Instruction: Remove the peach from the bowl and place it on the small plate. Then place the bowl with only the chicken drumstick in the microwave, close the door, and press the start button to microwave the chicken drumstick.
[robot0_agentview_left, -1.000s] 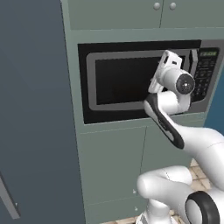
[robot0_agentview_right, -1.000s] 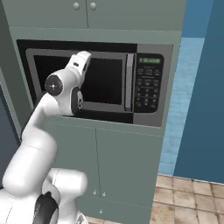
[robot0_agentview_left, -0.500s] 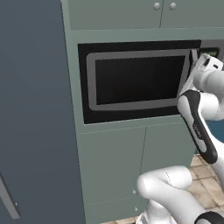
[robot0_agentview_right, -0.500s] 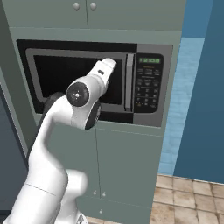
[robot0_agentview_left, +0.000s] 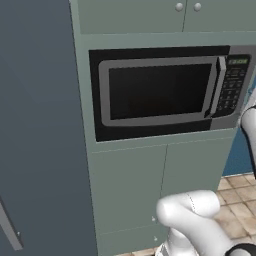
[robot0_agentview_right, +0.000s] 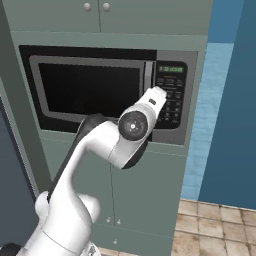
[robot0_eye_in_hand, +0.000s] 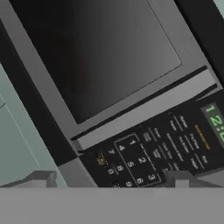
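The microwave (robot0_agentview_left: 160, 92) is built into a grey-green cabinet, and its door (robot0_agentview_left: 155, 90) with the dark window is shut, the vertical grey handle (robot0_agentview_left: 218, 85) lying against the keypad panel (robot0_agentview_left: 231, 85). In the right base view my hand sits low in front of the keypad (robot0_agentview_right: 172, 100), with the wrist (robot0_agentview_right: 134, 125) just below and left of it. In the hand view my gripper (robot0_eye_in_hand: 113, 179) is open and empty, one fingertip (robot0_eye_in_hand: 41, 177) at each side, close over the number keys (robot0_eye_in_hand: 131, 162). The peach, bowl, small plate and chicken drumstick are out of view.
Cabinet doors (robot0_agentview_left: 160, 195) lie below the microwave and more above it. A tall dark grey panel (robot0_agentview_left: 35, 125) stands to the left. A blue wall (robot0_agentview_right: 235, 100) and tiled floor (robot0_agentview_right: 210, 225) are to the right.
My arm has swung right, from in front of the door window to the keypad. It has left most of the left base view. The door stays shut.
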